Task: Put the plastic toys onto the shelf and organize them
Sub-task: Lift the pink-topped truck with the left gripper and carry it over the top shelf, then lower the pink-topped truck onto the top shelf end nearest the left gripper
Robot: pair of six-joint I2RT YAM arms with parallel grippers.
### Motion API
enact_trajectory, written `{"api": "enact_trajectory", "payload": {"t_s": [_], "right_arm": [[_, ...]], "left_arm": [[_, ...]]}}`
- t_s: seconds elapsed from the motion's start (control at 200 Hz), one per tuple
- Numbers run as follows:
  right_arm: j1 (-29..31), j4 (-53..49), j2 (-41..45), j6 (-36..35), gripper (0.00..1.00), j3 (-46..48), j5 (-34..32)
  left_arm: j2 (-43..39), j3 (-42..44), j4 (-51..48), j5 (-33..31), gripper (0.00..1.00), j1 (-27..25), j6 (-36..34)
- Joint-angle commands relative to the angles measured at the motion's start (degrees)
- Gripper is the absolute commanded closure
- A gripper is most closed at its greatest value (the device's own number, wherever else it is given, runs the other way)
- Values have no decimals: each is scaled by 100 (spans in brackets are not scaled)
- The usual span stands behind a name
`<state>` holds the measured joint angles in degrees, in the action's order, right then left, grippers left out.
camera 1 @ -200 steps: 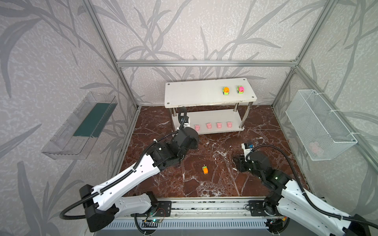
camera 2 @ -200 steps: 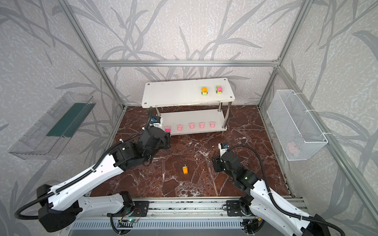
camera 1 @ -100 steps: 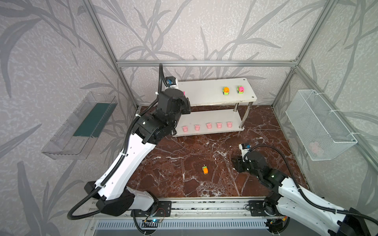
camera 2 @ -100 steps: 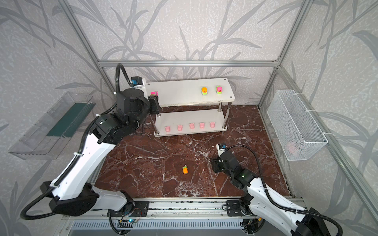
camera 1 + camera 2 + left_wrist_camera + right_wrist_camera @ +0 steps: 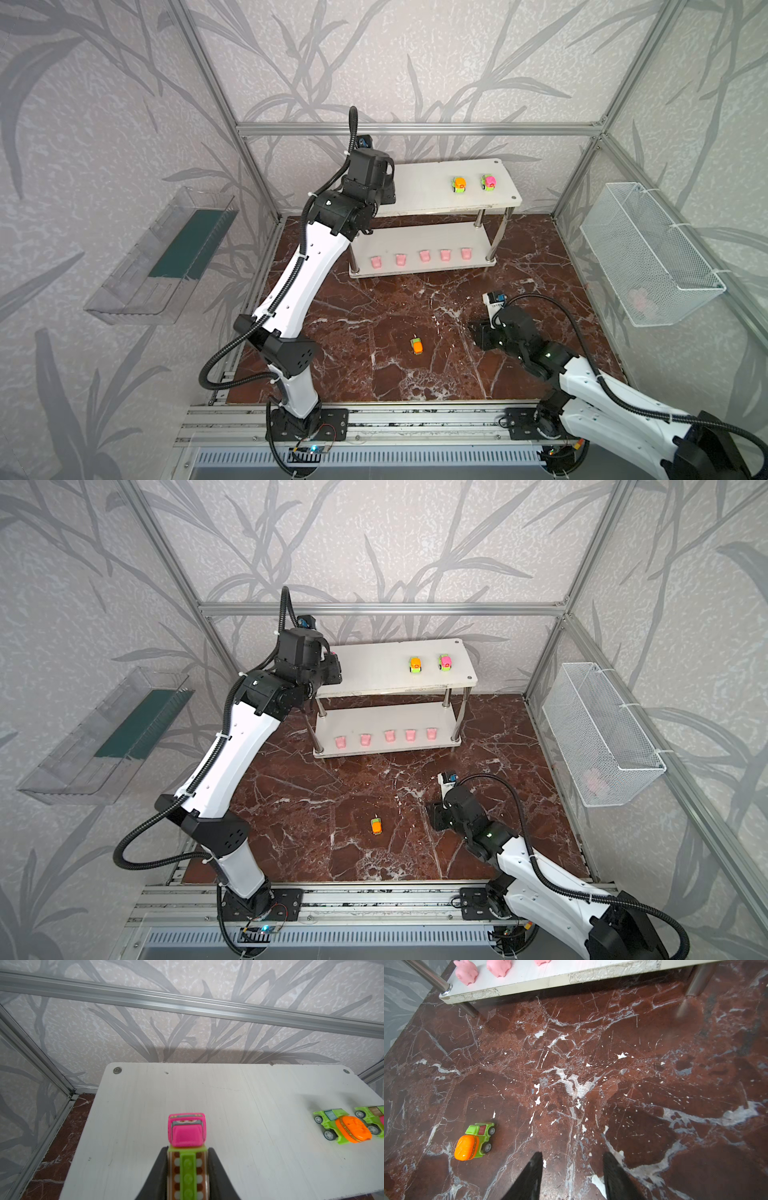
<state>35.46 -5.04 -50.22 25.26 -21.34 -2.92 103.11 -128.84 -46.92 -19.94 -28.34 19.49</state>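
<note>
The white two-tier shelf (image 5: 424, 189) (image 5: 374, 665) stands at the back. My left gripper (image 5: 384, 192) (image 5: 188, 1159) is over the left end of its top board (image 5: 249, 1105), shut on a pink and green toy car (image 5: 187, 1134). Two more cars, an orange one (image 5: 458, 185) and a pink one (image 5: 488, 182), sit at the top board's right end. Several pale pink toy pigs (image 5: 424, 255) stand in a row on the lower board. An orange and green car (image 5: 417, 345) (image 5: 473, 1142) lies on the floor. My right gripper (image 5: 476, 332) (image 5: 572, 1159) hovers open to its right, empty.
A clear plastic tray (image 5: 166, 253) hangs on the left wall. A white wire basket (image 5: 648, 253) on the right wall holds something pink (image 5: 640, 297). Chrome posts (image 5: 431, 978) carry the shelf boards. The floor is red-brown marble (image 5: 374, 299).
My left arm rose from the floor beside the lower board to the left end of the top board, carrying the pink car. The right gripper shifted only slightly.
</note>
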Motion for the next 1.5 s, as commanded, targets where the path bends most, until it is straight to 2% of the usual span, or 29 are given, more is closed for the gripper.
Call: {"api": "enact_trajectory", "payload": {"t_s": [0.0,0.555,1.1,1.495], "right_arm": [[-81,132,3,-60,52,34,88],[-229,242,-120,-56,52,94,217],[-366,380,-296,-38,52,111,344],[-417,465,-419,-29,52,121,406]], "left_arm": [[124,-298,-360,119,74,143,-70],[445,-230,-513,287,74,475,54],[667,-266,-565,456,73,522,170],[693,-338,-573,451,66,549,183]]}}
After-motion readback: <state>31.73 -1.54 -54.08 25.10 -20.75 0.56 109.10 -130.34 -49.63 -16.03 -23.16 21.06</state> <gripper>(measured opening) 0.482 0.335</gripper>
